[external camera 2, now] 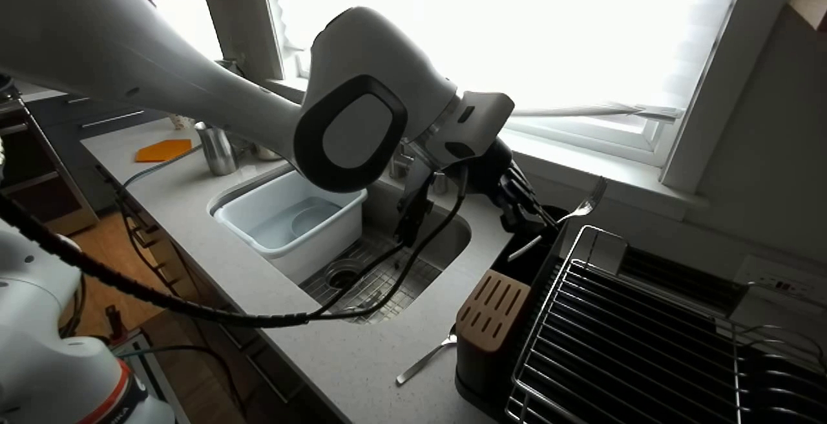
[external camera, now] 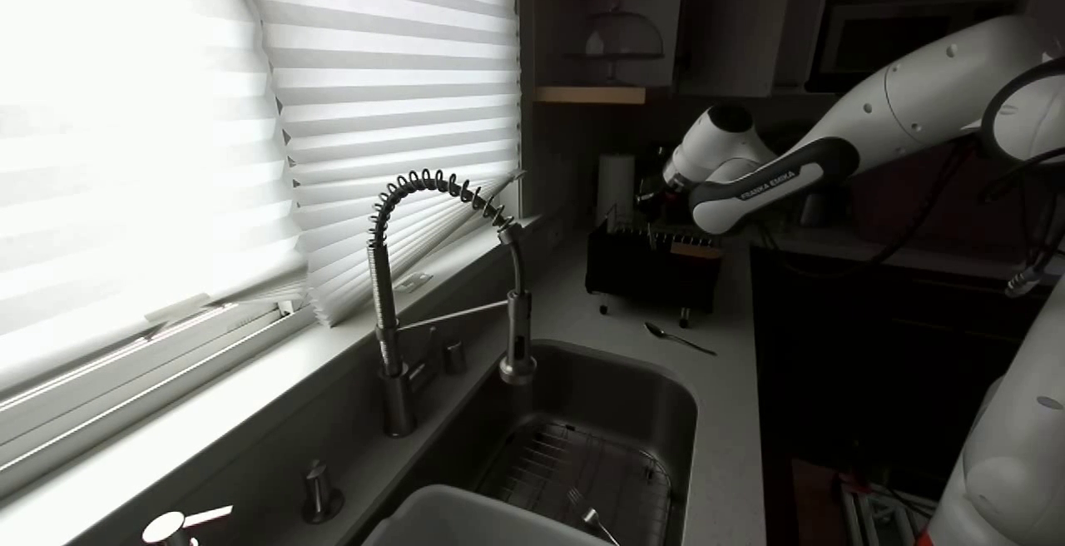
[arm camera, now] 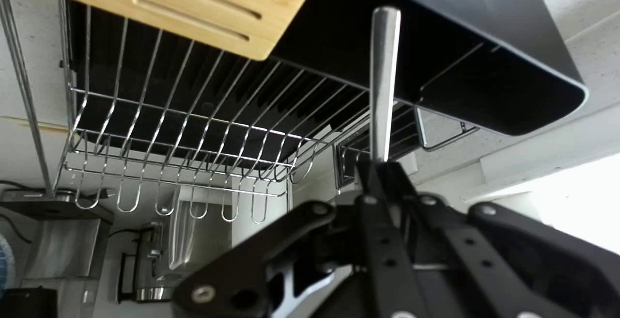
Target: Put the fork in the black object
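With the window [external camera 2: 507, 33] at twelve o'clock, I see a white tub [external camera 2: 326, 243] at nine, a spoon [external camera 2: 426, 360] at six, the black holder [external camera 2: 475, 369] at five. At three, the gripper [external camera 2: 548, 227] clamps the tilted fork [external camera 2: 586, 207], handle at the holder's open section; over or inside, I can't tell.

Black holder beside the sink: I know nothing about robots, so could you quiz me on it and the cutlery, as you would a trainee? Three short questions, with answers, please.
1. True or false: a spoon lies on the countertop.
2. What is the tool gripping? A: the spoon; B: a fork; C: nothing at all.
3. In the wrist view, which end of the gripped item shows against the dark opening of the black holder?

Key: 1. True. 2. B. 3. The handle end.
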Robot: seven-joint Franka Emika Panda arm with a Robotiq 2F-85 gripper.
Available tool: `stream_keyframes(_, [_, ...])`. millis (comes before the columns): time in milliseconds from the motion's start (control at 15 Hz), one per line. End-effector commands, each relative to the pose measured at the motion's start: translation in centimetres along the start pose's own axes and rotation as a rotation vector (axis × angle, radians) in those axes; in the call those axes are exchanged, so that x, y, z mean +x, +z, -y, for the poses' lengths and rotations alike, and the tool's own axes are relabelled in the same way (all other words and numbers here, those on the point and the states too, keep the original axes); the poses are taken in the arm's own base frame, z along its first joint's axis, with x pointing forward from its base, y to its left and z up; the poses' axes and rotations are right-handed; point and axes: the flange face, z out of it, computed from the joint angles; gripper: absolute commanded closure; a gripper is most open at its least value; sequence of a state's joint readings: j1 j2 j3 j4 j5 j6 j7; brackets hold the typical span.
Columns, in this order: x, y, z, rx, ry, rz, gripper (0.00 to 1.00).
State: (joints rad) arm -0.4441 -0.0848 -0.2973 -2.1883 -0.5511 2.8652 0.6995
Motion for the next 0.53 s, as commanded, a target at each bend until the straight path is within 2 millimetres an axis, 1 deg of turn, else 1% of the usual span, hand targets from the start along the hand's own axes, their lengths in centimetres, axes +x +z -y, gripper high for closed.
stream_keyframes(0, [-1.6,0.2,-0.2,-0.003,0.021,-0.011,0.98])
stream_keyframes(467, [-2.8,1.2,0.1,-0.047,0.032,-0.041,0.98])
